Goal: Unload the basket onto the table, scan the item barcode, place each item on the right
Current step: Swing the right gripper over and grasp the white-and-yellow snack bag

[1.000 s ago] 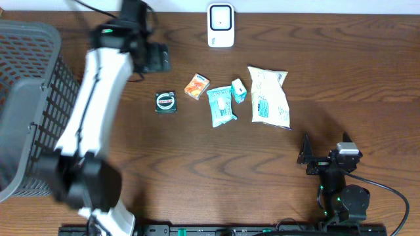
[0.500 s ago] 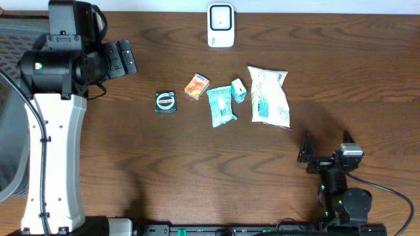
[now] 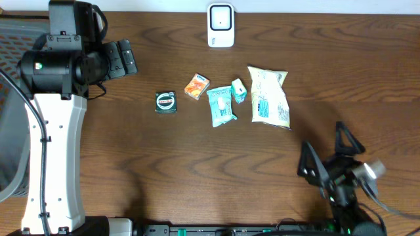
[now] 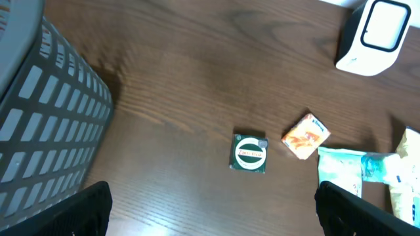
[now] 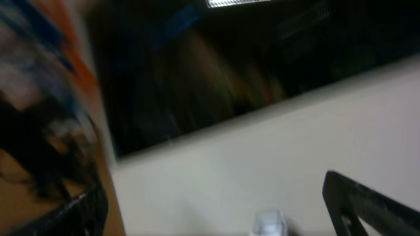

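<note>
1. 5 items lie untouched mid-table: green packet [image 3: 166, 101], orange packet [image 3: 197, 86], teal pouch [image 3: 221, 105], small box [image 3: 238, 90], white bag [image 3: 269, 96].
2. The scanner [image 3: 220, 25] stands at the far edge.
3. Left gripper [image 3: 125, 59], far left, and right gripper [image 3: 328, 151], near right, both gape empty.
4. Likely step: approach; next, 1 arm must descend onto an item.

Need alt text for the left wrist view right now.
Open left pincer hangs empty above a wooden table. A green-and-black packet and orange packet lie ahead, with a grey basket at left and a white scanner top right.
</note>
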### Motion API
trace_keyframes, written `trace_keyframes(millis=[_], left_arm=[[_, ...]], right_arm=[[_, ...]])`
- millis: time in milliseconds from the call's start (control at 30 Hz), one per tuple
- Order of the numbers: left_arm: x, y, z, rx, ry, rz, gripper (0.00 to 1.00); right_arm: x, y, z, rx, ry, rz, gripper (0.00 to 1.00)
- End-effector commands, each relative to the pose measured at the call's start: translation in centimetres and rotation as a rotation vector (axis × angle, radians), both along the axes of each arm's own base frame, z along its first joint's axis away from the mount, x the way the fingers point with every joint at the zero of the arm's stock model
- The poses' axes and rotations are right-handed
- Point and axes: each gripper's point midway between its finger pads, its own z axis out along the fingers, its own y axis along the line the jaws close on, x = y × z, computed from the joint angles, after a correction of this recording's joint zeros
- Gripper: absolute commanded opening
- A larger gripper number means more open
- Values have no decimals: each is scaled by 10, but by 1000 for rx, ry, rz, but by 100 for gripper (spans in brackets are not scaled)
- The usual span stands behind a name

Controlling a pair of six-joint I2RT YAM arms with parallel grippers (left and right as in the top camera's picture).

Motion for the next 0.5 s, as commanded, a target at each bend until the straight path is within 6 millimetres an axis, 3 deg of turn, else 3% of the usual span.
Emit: trace_keyframes(millis=[0, 100, 233, 367, 467], left_arm=[[0, 1, -2, 6, 10, 0, 98], [0, 1, -2, 6, 10, 0, 98], [0, 1, -2, 6, 10, 0, 98], [0, 1, -2, 6, 10, 0, 98], [0, 1, -2, 6, 10, 0, 98]], right_arm=[[-23, -17, 37, 128, -142, -30, 99], [-42, -35, 77, 157, -252, -142, 99], [-53, -31, 136, -37, -339, -298, 99], [-12, -22, 184, -274, -253, -394, 99], [49, -12, 193, -429, -53, -349, 99]])
